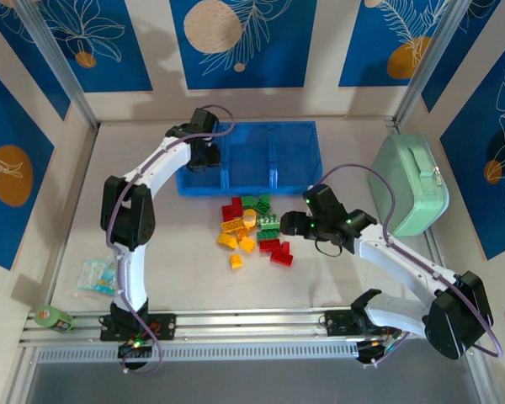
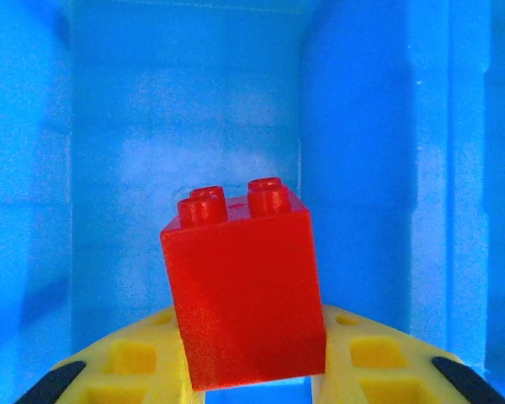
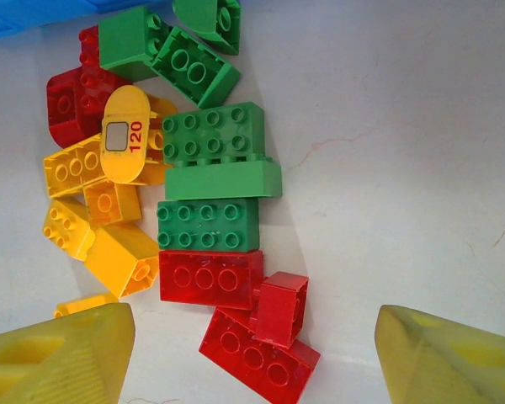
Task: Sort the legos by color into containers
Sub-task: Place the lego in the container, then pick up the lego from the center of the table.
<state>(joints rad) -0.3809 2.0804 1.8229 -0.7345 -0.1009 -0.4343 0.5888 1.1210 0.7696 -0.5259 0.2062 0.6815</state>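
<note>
Pinching a small red plastic brick (image 2: 244, 295) in the left tool (image 1: 204, 156) over the left box (image 2: 185, 101) of the see-through blue plastic tray (image 1: 295, 126), probably just letting go next, with the right tool (image 3: 252, 353) spread above the mixed-colour brick pile (image 1: 254, 231).

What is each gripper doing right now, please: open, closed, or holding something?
Left gripper: closed on a red lego, at the blue tray's left compartment.
Right gripper: open, empty, above the lego pile.

legos (image 1: 254, 230): red, green, yellow heap beside tray | tray (image 1: 290, 145): blue, three compartments | red lego (image 2: 244, 295): upright, over tray
</note>
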